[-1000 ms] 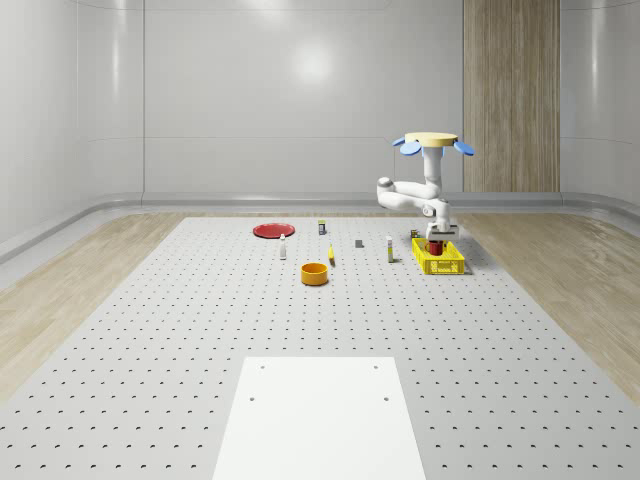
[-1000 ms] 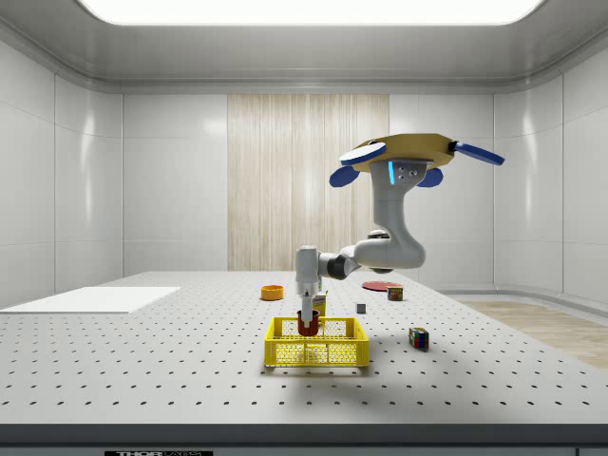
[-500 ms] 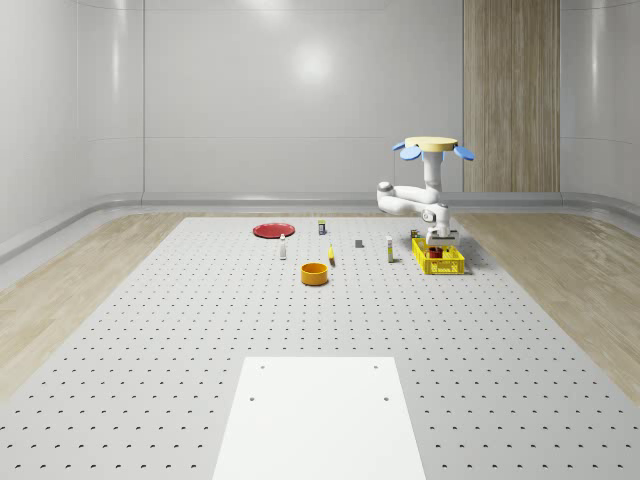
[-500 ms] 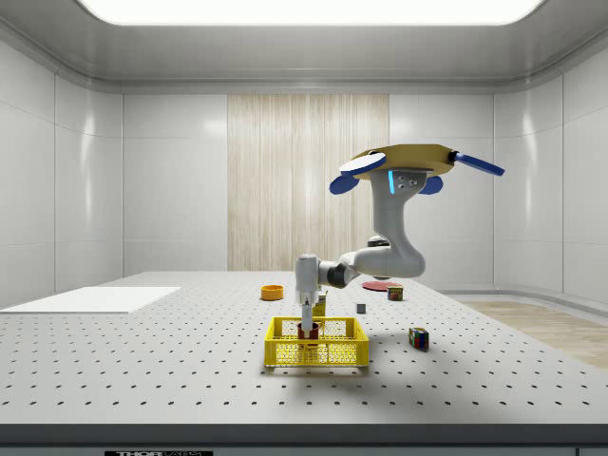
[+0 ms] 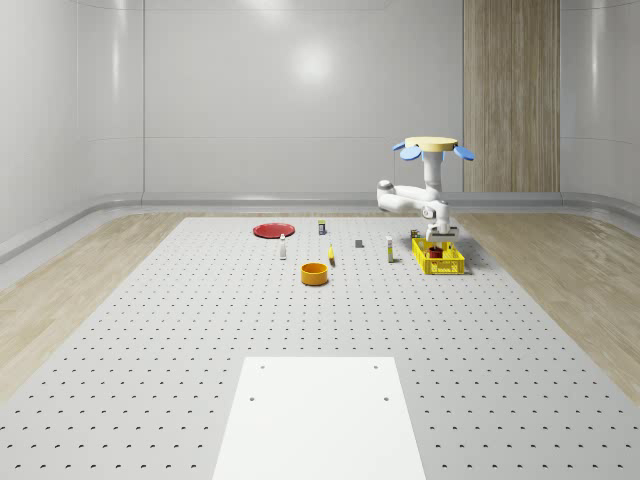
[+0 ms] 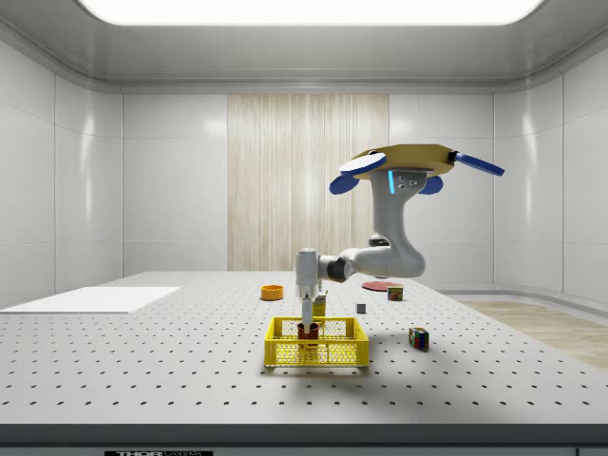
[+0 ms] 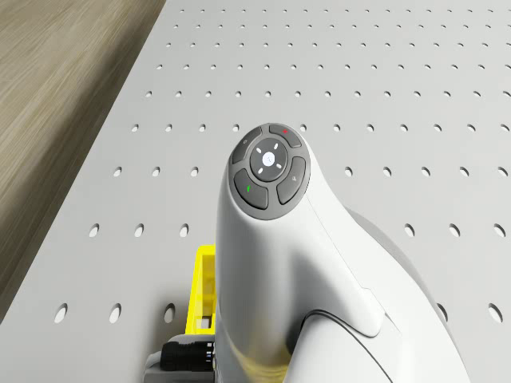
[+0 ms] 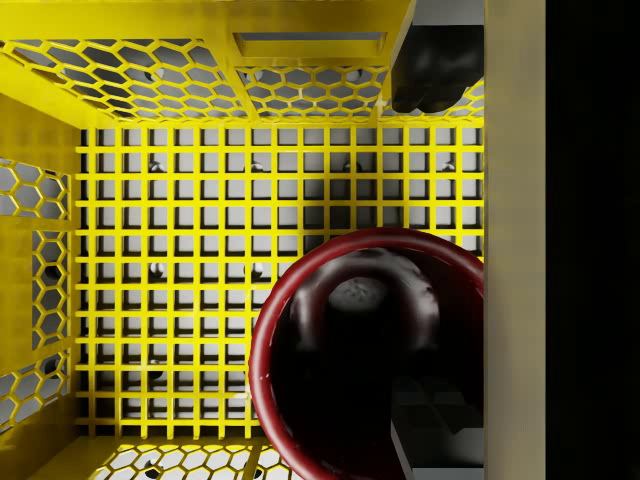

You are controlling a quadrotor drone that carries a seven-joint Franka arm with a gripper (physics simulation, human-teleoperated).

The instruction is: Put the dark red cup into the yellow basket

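The drone (image 6: 404, 161) hovers above the bench (image 6: 142, 370), its end effector (image 6: 306, 323) lowered into the yellow basket (image 6: 316, 352). The dark red cup (image 8: 365, 350) stands upright on the basket floor, toward five o'clock in the wrist view; whether the end effector grips it cannot be told.

The basket (image 8: 60, 150) is showing bright yellow, honeycomb mesh on the walls and a square grid on the floor. The cup (image 8: 365, 350) is looking dark glossy red, nearly black inside. The drone (image 6: 408, 157) is wearing a tan top with blue rotors, and its arm (image 6: 380, 252) is glowing plain white. The table (image 5: 200, 330) is pale grey, dotted with rows of small holes, with a white sheet (image 5: 320, 415) lying near its front edge. An orange bowl (image 5: 315, 273) and a red plate (image 5: 273, 231) are adding colour.
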